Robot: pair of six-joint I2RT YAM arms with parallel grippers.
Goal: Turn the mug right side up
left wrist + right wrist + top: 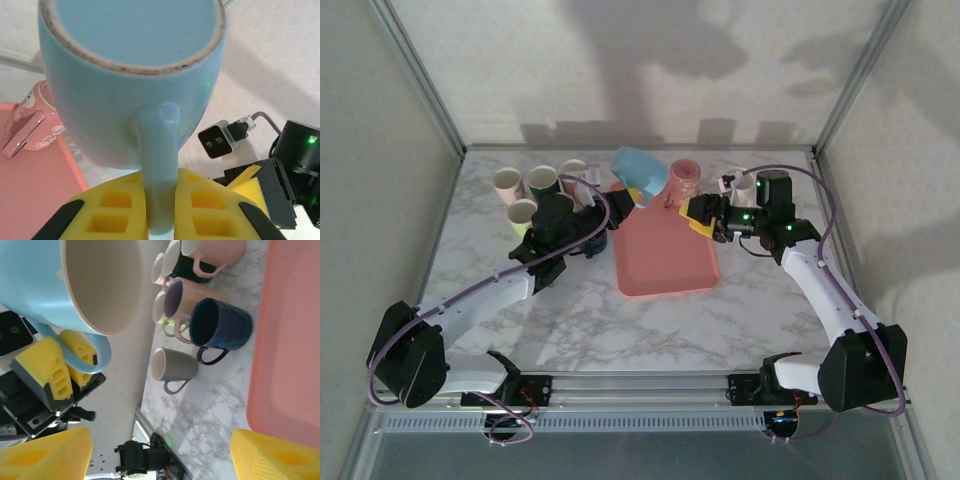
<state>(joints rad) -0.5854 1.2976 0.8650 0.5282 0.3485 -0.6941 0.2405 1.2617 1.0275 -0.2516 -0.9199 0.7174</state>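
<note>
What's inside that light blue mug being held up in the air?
Nothing visible: the right wrist view looks into the light blue mug and shows bare cream walls. The picture's edge and the mug's own rim hide part of the inside.

Pale, shadowed walls (pixel 620 60) enclose a white marbled table (pixel 570 320) under soft light.
</note>
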